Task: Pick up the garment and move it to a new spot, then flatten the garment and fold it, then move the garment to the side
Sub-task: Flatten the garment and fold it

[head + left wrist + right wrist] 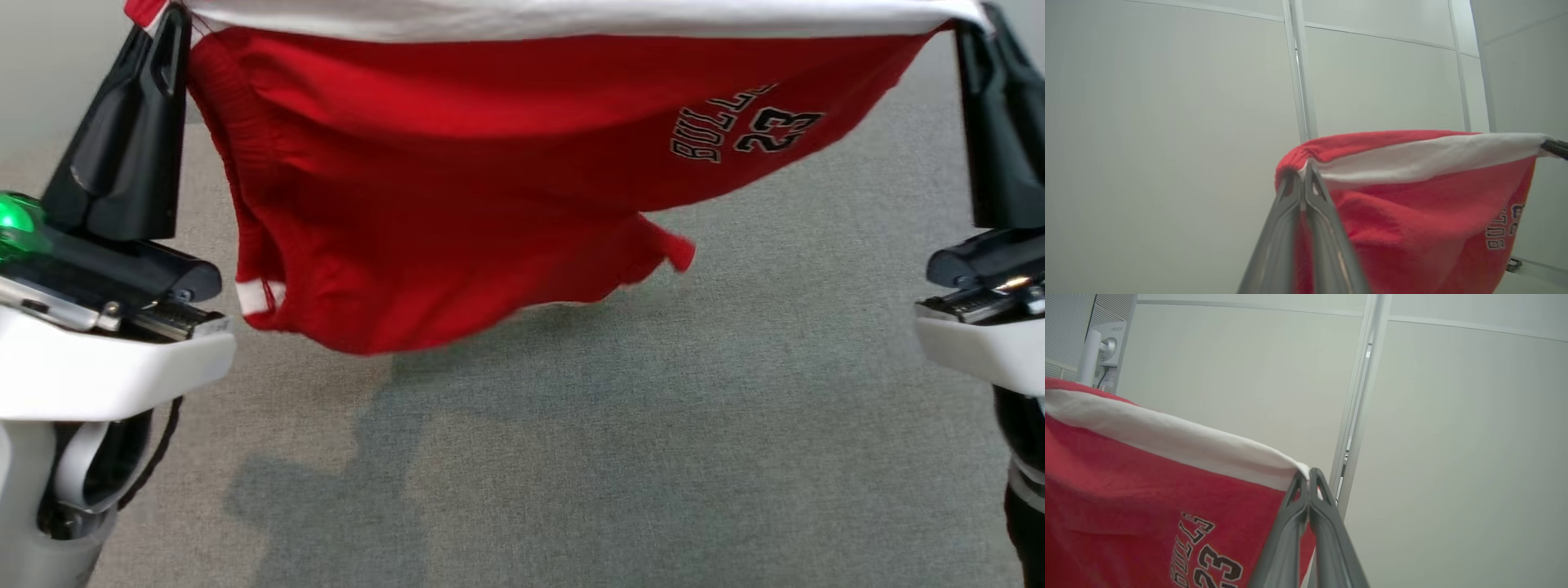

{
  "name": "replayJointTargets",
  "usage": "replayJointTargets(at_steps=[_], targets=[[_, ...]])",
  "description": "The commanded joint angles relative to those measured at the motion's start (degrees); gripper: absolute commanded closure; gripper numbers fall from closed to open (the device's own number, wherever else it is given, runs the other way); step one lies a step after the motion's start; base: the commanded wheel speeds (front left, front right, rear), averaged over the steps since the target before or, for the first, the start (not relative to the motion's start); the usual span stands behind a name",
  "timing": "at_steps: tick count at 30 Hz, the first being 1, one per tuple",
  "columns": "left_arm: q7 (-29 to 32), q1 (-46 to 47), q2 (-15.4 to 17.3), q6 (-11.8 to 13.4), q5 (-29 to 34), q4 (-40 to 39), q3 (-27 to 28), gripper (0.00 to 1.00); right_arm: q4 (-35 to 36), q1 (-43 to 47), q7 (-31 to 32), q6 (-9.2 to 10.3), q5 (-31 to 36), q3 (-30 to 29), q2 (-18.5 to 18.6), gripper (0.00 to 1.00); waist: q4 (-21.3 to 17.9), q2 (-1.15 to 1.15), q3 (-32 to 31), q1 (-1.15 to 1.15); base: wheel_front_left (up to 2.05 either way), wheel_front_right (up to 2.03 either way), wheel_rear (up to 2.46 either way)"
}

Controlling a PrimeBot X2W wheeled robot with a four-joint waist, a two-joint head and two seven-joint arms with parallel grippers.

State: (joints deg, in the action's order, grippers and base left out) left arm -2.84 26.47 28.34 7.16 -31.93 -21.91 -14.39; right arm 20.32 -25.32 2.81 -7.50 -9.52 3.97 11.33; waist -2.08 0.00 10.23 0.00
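Garment (457, 204), red with a white band (571, 16), strung taut in mid-air, hanging above grey surface (653, 425). Left pincer (175, 16) clamped tight on one end of the band, right pincer (976, 18) clamped on the other. Behind, pale wall panels (1167, 122); near them, a monitor (1112, 339).

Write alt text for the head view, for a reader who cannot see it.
A red garment with a white band hangs stretched between the left hand and right hand, each pinching a top corner, above grey carpet. Its black lettering appears tilted.
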Motion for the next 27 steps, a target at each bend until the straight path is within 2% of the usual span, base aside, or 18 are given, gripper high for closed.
replayJointTargets(at_steps=[1,8,14,19,27], targets=[[0.8,1.1,0.9,0.6,0.3,-1.7,0.8,1.0,2.3,-0.3,1.3,0.01,0.7,-1.1,-0.1,1.0,0.1,0.0,0.1,0.0,0.0,0.0,0.0],[1.5,1.1,1.4,1.0,-0.1,-3.8,1.3,1.0,4.4,0.3,3.1,0.01,0.0,-2.2,-1.1,1.0,0.2,0.0,0.8,0.0,0.0,0.0,0.0],[1.5,3.2,1.0,-1.2,-1.5,0.3,0.1,1.0,-1.5,-2.1,3.1,0.01,-2.4,-1.7,-1.5,1.0,0.1,0.0,3.0,0.0,0.0,0.0,0.0],[0.1,9.8,-0.2,-5.1,-2.9,11.4,-1.2,1.0,-11.8,-9.1,1.5,0.01,-4.8,-0.7,-1.3,1.0,0.2,0.0,6.6,0.0,0.0,0.0,0.0],[-2.2,29.3,-4.5,-11.6,-2.3,34.0,-4.8,1.0,-30.9,-29.3,-2.6,0.02,-6.6,0.8,-1.6,1.0,1.5,0.0,13.8,0.0,0.0,0.0,0.0]])
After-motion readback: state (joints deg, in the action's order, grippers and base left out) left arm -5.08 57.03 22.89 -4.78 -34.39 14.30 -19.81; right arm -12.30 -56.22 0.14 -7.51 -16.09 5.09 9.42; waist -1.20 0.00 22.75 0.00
